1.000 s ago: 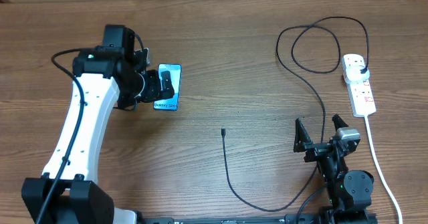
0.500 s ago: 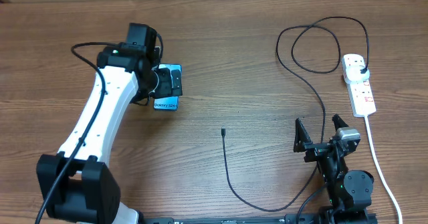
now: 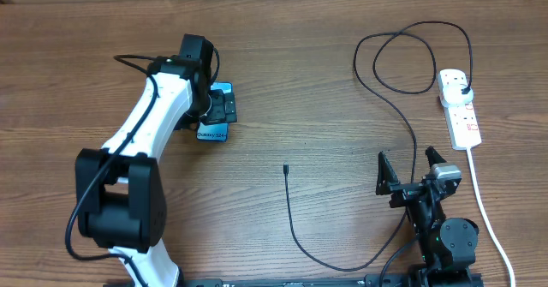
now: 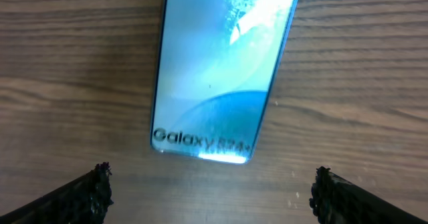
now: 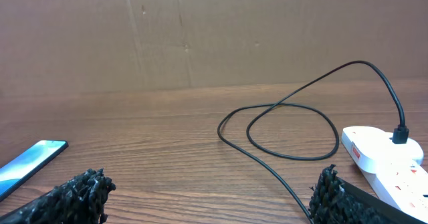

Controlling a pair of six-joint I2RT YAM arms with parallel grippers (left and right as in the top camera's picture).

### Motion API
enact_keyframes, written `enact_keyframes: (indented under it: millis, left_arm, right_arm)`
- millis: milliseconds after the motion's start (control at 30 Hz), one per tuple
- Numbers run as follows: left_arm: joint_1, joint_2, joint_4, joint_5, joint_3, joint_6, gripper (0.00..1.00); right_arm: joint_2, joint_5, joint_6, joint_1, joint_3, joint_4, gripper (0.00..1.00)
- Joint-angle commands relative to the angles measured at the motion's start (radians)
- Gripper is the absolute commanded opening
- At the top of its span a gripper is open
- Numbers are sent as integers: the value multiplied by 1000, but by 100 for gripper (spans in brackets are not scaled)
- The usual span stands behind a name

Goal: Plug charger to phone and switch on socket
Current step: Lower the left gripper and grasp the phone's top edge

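The phone [image 3: 214, 133] lies flat on the table, left of centre, its light blue screen up and its "Galaxy" text at the near short edge. My left gripper [image 3: 224, 109] hovers over it, open and empty. In the left wrist view the phone [image 4: 221, 70] lies just ahead of the wide-apart fingertips [image 4: 93, 190], with the gripper [image 4: 210, 197] holding nothing. The charger cable [image 3: 295, 227] runs from its plug tip [image 3: 285, 169] on the table to the adapter [image 3: 462, 88] in the socket strip [image 3: 460, 109]. My right gripper [image 3: 409, 171] is open and empty near the front edge.
The cable loops [image 3: 402, 56] behind the right gripper and passes close to it. In the right wrist view I see the cable loop [image 5: 287, 110], the strip [image 5: 384, 160], the phone [image 5: 30, 164] and the open gripper [image 5: 214, 197]. The strip's thick white cord [image 3: 484, 206] runs to the front right.
My left arm has swung to the right and now reaches over the phone from the near side. The phone, the cable and the right arm have not moved.
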Motion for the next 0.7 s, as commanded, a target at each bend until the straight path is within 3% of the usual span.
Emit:
enact_keyframes:
  millis: [0,400,667]
  left_arm:
    - [-5,43,12,-20,13,-9,100]
    - [-3,182,159,-24,13,59,100]
    - [-2,208,164,-23,11,66,100]
  right_arm:
    - [1,-1,-4,5,-10,6,100]
    - [1,-2,-4,5,-10,6,100]
    - [1,-2,-4,5,-10,6,100]
